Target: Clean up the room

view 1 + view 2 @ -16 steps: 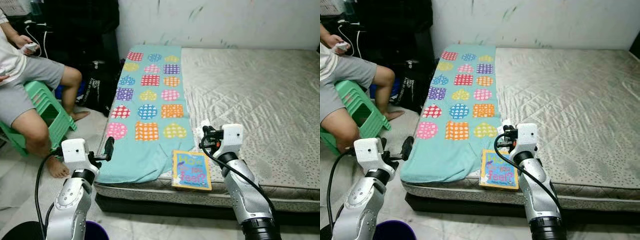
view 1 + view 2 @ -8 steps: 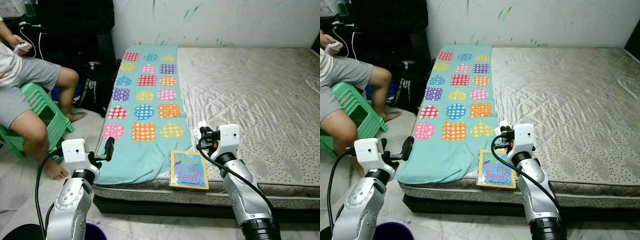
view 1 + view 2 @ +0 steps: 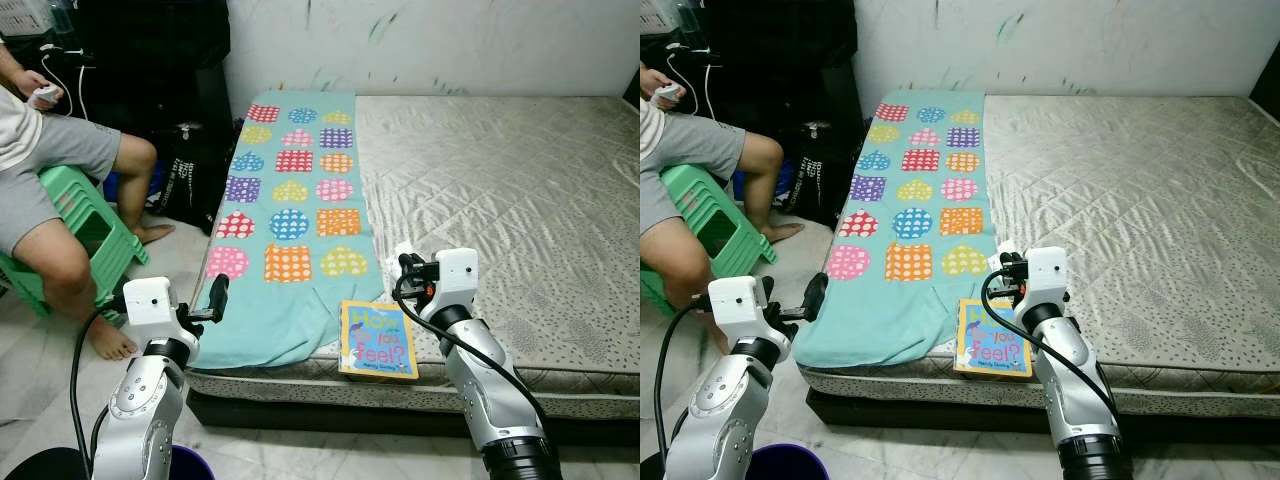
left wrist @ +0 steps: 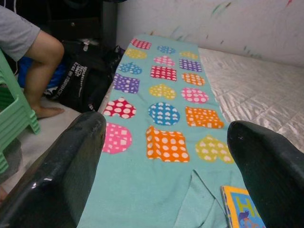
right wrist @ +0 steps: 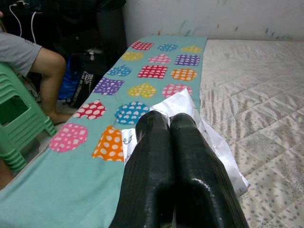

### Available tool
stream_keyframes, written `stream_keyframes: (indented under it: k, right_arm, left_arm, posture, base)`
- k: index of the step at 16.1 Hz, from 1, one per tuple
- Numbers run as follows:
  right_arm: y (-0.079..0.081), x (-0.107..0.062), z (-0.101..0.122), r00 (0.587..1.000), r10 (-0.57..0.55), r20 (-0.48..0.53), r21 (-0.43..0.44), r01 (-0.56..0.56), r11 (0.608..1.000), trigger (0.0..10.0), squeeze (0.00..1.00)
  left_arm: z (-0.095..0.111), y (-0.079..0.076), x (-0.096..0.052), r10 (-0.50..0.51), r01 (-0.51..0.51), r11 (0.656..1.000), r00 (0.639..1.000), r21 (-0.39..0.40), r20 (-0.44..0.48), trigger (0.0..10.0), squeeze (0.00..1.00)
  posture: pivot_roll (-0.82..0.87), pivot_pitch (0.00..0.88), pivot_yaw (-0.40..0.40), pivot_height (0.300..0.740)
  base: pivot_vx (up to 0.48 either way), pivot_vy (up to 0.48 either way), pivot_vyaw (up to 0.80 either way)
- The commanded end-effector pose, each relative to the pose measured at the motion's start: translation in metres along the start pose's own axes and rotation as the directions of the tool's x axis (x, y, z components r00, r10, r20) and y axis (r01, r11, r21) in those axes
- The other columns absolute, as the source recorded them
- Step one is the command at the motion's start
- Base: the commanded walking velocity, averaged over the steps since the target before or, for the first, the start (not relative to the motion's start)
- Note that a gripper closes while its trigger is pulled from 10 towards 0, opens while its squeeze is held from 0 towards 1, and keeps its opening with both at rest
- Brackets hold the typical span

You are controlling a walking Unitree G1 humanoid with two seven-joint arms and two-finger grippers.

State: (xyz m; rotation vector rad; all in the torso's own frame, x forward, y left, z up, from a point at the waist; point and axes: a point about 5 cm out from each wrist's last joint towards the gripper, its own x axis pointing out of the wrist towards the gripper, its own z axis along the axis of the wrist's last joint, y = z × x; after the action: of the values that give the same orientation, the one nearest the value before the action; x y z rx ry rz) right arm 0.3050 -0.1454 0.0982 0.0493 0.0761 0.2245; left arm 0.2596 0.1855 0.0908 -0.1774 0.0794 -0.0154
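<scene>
White wall and a wide bed (image 3: 520,190) fill the room, and on the bed lie one teal blanket (image 3: 290,215) with coloured patches and one picture book (image 3: 379,340) at its near edge. Right gripper (image 5: 171,124) hovers over the bed beside the book, fingers pressed together on one white crumpled paper (image 5: 183,105). Left gripper (image 4: 166,133) has its fingers spread wide and empty, off the blanket's edge, near one person (image 3: 55,190) sitting on a green stool (image 3: 95,225).
</scene>
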Motion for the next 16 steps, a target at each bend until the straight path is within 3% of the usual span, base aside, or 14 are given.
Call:
stream_keyframes:
  k: [1, 16]
  right_arm:
    - [0.0011, -0.0001, 0.0032, 1.0, 0.008, 0.011, 0.0, -0.008, 1.0, 10.0, 0.0]
    - [0.0011, -0.0001, 0.0032, 1.0, 0.008, 0.011, 0.0, -0.008, 1.0, 10.0, 0.0]
  left_arm:
    - [0.0041, -0.0004, 0.0006, -0.005, 0.005, 1.0, 1.0, 0.004, 0.009, 10.0, 0.0]
    - [0.0041, -0.0004, 0.0006, -0.005, 0.005, 1.0, 1.0, 0.004, 0.009, 10.0, 0.0]
  posture:
    - [-0.11, 0.0, 0.032, 0.74]
    - [-0.11, 0.0, 0.032, 0.74]
  base:
    - [0.0, 0.0, 0.0]
    - [0.0, 0.0, 0.0]
